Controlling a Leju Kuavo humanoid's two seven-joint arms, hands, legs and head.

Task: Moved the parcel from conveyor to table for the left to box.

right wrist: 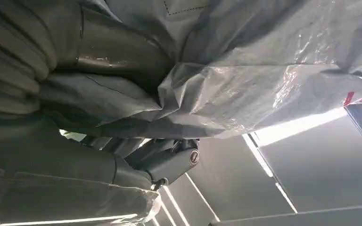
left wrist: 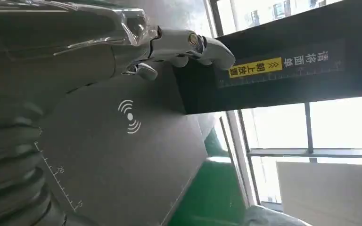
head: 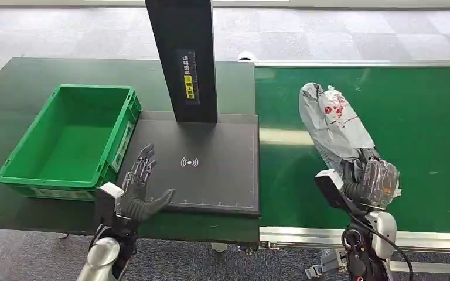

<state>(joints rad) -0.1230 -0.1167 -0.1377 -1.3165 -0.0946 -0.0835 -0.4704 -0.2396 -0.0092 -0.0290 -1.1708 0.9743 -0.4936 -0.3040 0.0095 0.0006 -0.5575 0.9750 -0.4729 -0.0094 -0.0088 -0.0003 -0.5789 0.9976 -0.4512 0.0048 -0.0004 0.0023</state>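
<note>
The parcel (head: 335, 124) is a crumpled grey plastic bag with red print, lying lengthwise on the green conveyor belt (head: 433, 129). My right hand (head: 370, 181) grips its near end, fingers wrapped around the plastic. In the right wrist view the grey bag (right wrist: 264, 70) lies against the hand (right wrist: 75, 155) and is pressed by its fingers. My left hand (head: 142, 187) hovers open over the near left corner of the black scanner pad (head: 211, 164), fingers spread and empty. The left wrist view shows that hand (left wrist: 122, 42) above the pad (left wrist: 122, 155). The green box (head: 73, 140) stands empty to the left.
A black post (head: 183, 58) with a yellow label rises from the pad's far edge. The dark green table (head: 12, 88) carries the box and pad. The conveyor's metal rail (head: 304, 237) runs along the near side. Grey tiled floor lies beyond.
</note>
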